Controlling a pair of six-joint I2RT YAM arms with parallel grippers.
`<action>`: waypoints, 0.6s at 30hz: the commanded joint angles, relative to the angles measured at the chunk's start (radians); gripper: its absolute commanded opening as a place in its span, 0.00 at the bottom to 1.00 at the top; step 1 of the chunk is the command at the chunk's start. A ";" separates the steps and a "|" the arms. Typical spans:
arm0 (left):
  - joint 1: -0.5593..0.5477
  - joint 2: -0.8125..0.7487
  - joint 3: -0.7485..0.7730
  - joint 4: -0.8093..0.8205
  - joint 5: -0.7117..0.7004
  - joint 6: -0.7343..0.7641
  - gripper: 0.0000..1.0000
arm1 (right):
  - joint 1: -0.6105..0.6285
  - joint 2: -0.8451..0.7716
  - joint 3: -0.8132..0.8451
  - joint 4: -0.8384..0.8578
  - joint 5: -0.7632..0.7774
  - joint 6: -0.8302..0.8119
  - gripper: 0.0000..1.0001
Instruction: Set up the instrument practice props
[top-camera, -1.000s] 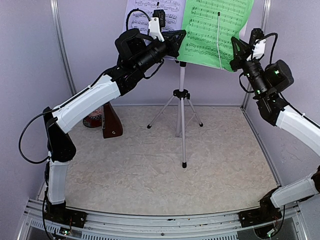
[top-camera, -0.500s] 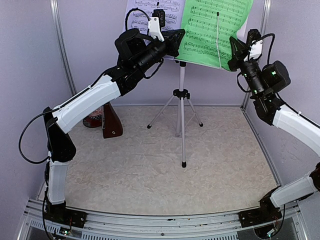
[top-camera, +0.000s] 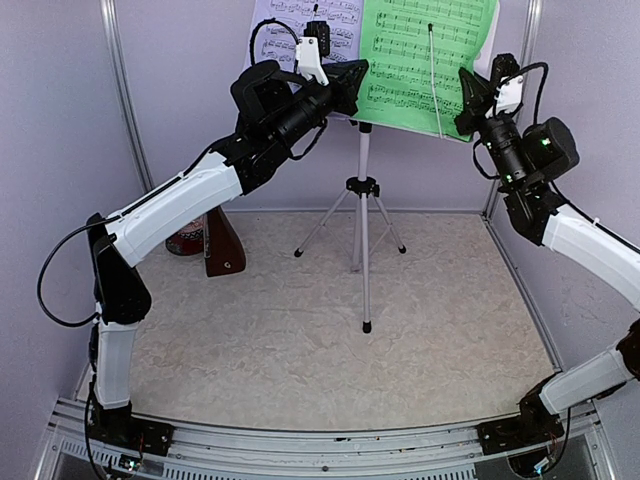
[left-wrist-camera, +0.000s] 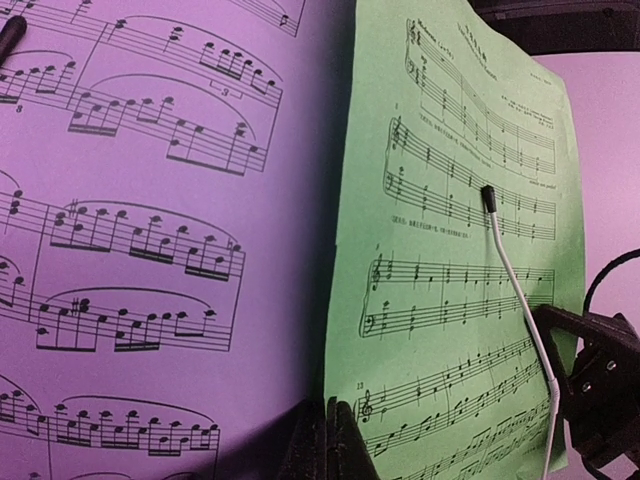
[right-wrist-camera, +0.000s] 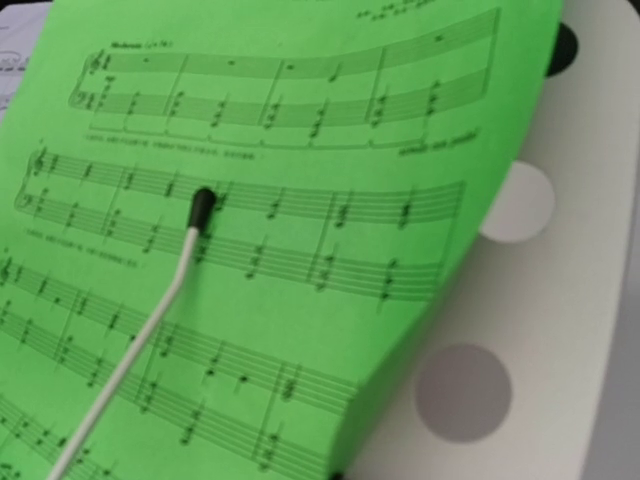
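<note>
The left end effector (left-wrist-camera: 323, 430) and right end effector (top-camera: 470, 100), both shut, flanked the green sheet (left-wrist-camera: 450, 250), which a wire arm (right-wrist-camera: 140, 340) pinned flat.

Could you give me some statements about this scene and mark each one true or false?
1. In the top view, the green sheet sits right of the lavender sheet on the music stand. True.
2. The metronome rests on the stand's desk. False: it stands on the table, at the left.
3. The left claw and right claw are shut. True.
4. The stand has tipped over. False: it stands upright on its tripod.
5. A white wire arm crosses the green sheet. True.
</note>
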 joint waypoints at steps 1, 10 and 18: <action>0.010 -0.040 -0.016 0.030 -0.044 0.017 0.00 | -0.020 0.002 0.026 0.025 0.020 -0.015 0.00; 0.006 -0.046 -0.019 0.030 -0.041 0.020 0.13 | -0.020 -0.010 0.021 0.025 0.051 -0.002 0.22; -0.019 -0.151 -0.166 0.099 -0.075 0.070 0.44 | -0.020 -0.077 0.031 0.000 0.032 0.037 0.53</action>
